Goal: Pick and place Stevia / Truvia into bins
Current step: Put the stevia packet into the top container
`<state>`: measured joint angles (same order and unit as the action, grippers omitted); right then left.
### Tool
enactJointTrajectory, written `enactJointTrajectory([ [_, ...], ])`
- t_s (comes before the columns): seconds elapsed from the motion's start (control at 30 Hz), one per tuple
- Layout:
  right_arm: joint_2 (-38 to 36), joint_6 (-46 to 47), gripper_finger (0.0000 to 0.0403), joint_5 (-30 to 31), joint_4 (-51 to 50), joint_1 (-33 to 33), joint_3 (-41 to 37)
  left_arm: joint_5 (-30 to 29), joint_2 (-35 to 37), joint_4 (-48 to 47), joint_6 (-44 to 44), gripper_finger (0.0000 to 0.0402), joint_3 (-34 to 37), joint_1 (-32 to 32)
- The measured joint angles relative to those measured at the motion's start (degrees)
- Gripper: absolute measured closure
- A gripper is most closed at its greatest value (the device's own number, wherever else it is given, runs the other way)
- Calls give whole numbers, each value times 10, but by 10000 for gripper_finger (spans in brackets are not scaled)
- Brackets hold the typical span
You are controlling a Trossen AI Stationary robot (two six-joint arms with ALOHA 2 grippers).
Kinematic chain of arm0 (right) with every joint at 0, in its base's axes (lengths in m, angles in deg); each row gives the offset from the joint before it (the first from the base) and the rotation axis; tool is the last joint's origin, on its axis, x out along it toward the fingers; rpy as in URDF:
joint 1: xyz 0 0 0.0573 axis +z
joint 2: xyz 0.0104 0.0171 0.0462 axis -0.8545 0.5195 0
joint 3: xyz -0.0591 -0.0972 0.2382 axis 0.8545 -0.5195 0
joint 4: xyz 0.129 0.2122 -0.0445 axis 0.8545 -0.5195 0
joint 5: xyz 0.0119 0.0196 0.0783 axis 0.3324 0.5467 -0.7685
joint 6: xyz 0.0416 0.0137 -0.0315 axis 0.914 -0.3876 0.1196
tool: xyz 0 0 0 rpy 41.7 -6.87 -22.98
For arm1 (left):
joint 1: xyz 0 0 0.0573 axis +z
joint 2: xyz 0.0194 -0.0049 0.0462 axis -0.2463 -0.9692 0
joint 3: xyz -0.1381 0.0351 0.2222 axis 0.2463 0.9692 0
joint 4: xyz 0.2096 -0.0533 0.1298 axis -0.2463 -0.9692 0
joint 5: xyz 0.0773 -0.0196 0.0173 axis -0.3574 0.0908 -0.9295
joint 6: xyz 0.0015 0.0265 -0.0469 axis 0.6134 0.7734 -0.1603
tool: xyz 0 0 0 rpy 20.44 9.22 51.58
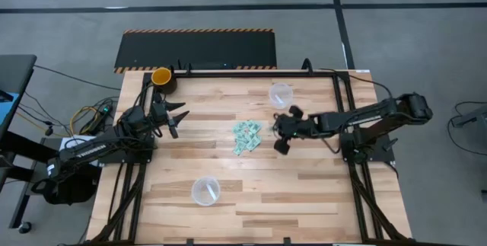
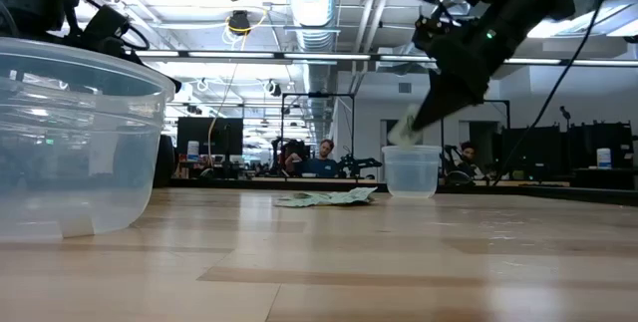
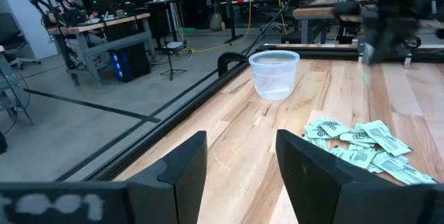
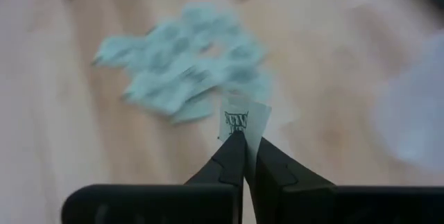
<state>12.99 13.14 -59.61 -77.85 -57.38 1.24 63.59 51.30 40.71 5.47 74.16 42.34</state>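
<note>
Packet [image 4: 244,121] of sweetener pinched by one edge between the closed tips of my right end effector [image 4: 244,156], lifted clear of the table [image 1: 304,193]; that is where I stand. The pile of packets [image 1: 246,136] lies mid-table just to my left, and the far cup [image 1: 281,94] stands beyond me near the table's far edge, with the other clear cup [image 1: 205,190] well apart at the near side. My left end effector [image 3: 239,165] hangs released over the far left of the table beside an orange cup [image 1: 161,76], waiting. The risk, as I judge it, is my thin hold: I grip only the packet's margin, so a quick swing could let it twist or slip out short of the far cup. Because paper falls loosely, releasing too high or off-centre might land it on the rim or outside. My wrist view is smeared, so I cannot tell whether I carry one packet or two stuck together, and the far cup there is only a pale blur. From table height my fingertips overlap the cup's rim, hiding how far apart they really are.
</note>
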Motion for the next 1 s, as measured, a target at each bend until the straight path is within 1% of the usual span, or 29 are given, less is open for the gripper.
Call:
enactJointTrajectory([
  [0.2, -47, -40, 400, 62, -5, -60, 1, 0, 0, 0, 0, 239, 0, 0],
  [0.43, -50, -84, 401, 61, -4, -138, 1, 0, 0, 0, 0, 239, 0, 0],
  [0.63, -38, -87, 401, 60, -8, -190, 0, 0, 0, 0, 0, 239, 0, 0],
  [0.83, -39, -100, 383, 59, 3, -206, 1, 1, 0, 0, 0, 239, 0, 0],
  [1.0, -39, -101, 354, 59, 10, -207, 1, 2, 0, 0, 0, 239, 0, 0],
])
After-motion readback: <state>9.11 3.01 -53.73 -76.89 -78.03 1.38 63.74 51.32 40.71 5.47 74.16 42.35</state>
